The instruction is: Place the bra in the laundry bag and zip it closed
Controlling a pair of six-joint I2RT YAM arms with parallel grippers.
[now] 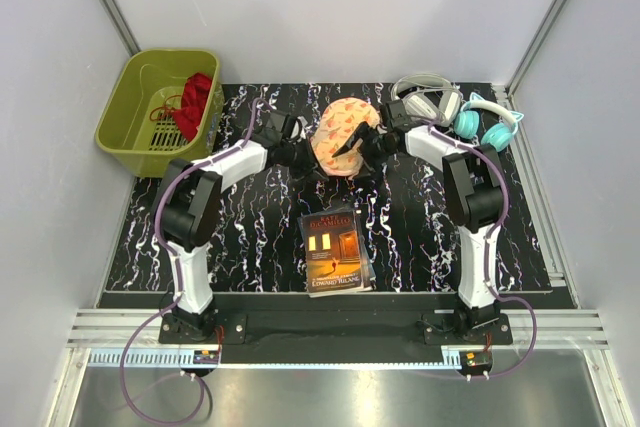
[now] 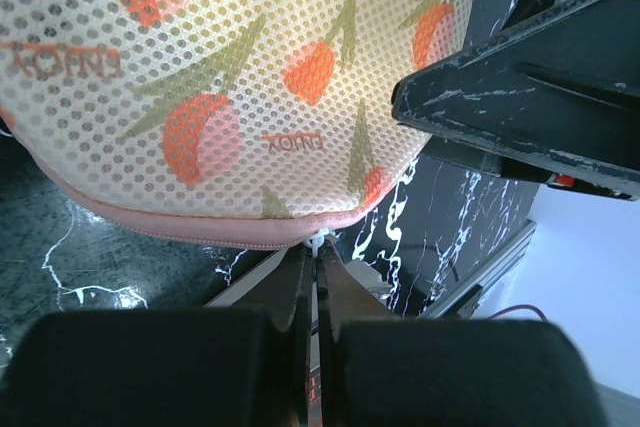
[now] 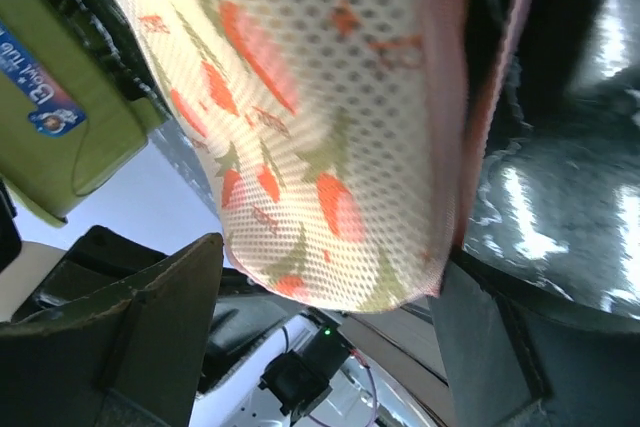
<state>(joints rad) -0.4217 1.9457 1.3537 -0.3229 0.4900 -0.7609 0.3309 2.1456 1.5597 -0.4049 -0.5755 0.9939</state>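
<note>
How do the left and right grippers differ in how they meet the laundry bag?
The left gripper is shut, tips pinched at the small white zip pull on the pink edge of the laundry bag. The right gripper is spread wide with the bag's dome between its fingers, squeeze unclear. The left meets the rim, the right the body. Both are at the bag.

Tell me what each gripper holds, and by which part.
Left gripper pinches the laundry bag by its zip pull. Right gripper seems to clasp the bag's domed end between its fingers.
</note>
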